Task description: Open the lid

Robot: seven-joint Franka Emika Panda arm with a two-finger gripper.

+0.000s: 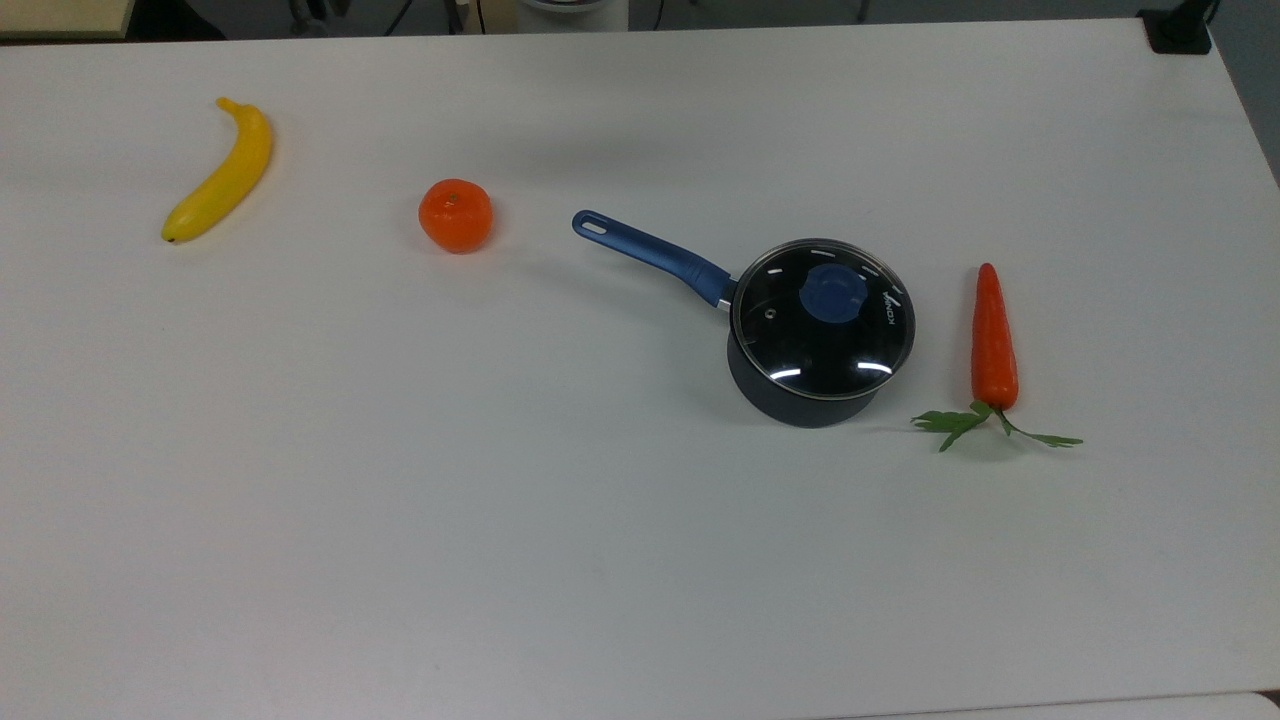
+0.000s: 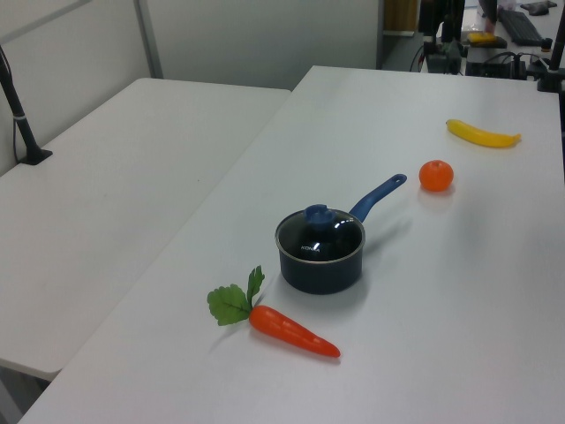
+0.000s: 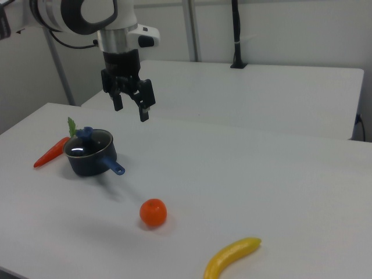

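Glass and steel-rimmed, the lid (image 1: 822,318) sits flat on the dark saucepan (image 1: 800,398), its blue knob (image 1: 835,293) at the centre and the carrot (image 1: 994,338) just to the top view's right. In the right view the gripper (image 3: 130,103) hangs high above the table (image 1: 500,500), fingers spread wide and empty, to the right view's right of the pan. I'd worry about that small, rounded knob: a descent slightly off-centre could clip the glass, shove the saucepan sideways by its handle (image 1: 650,254), or let the lid slip and drop.
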